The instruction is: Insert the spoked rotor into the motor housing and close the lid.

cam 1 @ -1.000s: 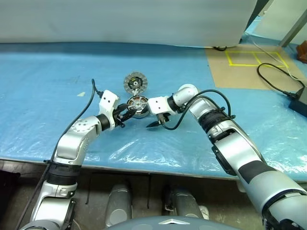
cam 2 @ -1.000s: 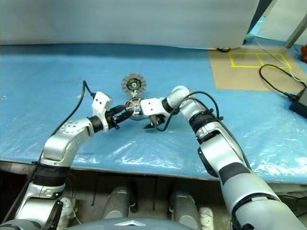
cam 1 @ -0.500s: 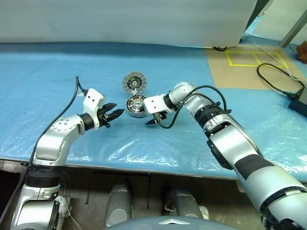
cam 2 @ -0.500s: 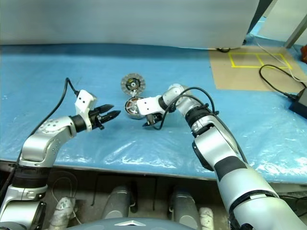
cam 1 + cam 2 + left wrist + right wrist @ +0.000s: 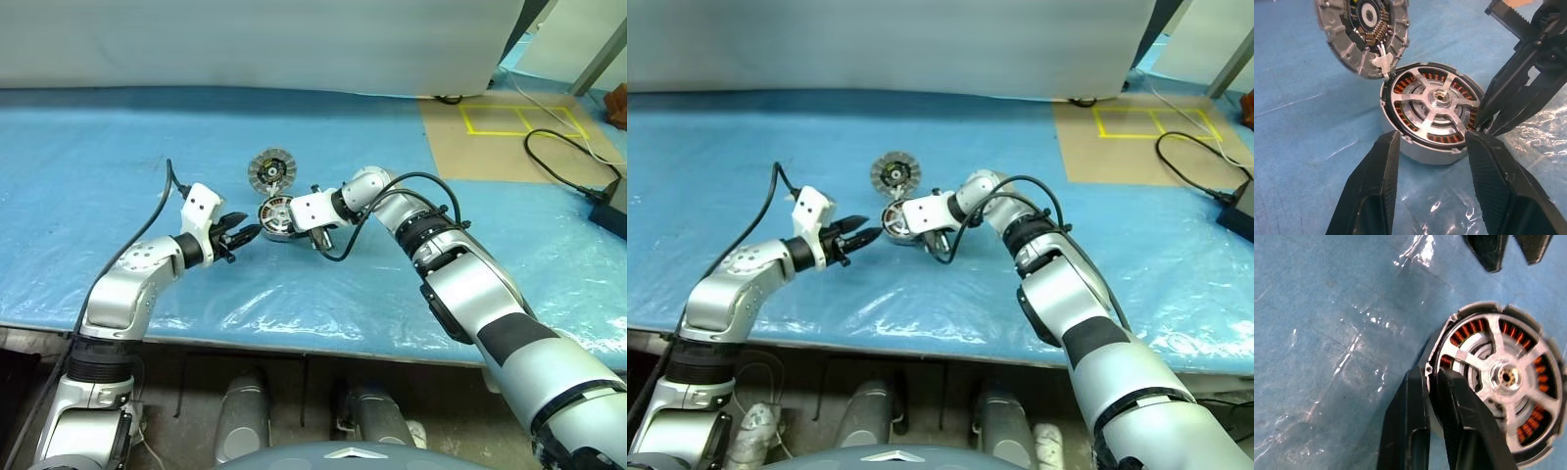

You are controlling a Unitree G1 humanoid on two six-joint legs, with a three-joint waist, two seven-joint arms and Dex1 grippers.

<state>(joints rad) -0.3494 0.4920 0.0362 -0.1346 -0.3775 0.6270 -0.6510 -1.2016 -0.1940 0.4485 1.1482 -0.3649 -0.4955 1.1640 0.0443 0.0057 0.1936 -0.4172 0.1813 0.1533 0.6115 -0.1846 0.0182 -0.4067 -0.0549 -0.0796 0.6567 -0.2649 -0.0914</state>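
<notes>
We note the left hand [image 5: 251, 233] released, fingers apart, just short of the motor housing [image 5: 277, 217] on the blue surface [image 5: 118, 166]. Spoked rotor [image 5: 1436, 115] sits inside it. Lid [image 5: 271, 170] lies just behind. Right hand [image 5: 1432, 382] is clenched on the housing's rim.

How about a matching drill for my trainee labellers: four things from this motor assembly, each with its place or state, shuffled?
Things:
1. spoked rotor
2. lid
3. left gripper
4. right gripper

Places or states:
A. pinched on the rim of the motor housing
B. open, facing the housing
C. seated inside the housing
D. lying on the blue sheet beside the housing

Pairs: 1-C, 2-D, 3-B, 4-A
</notes>
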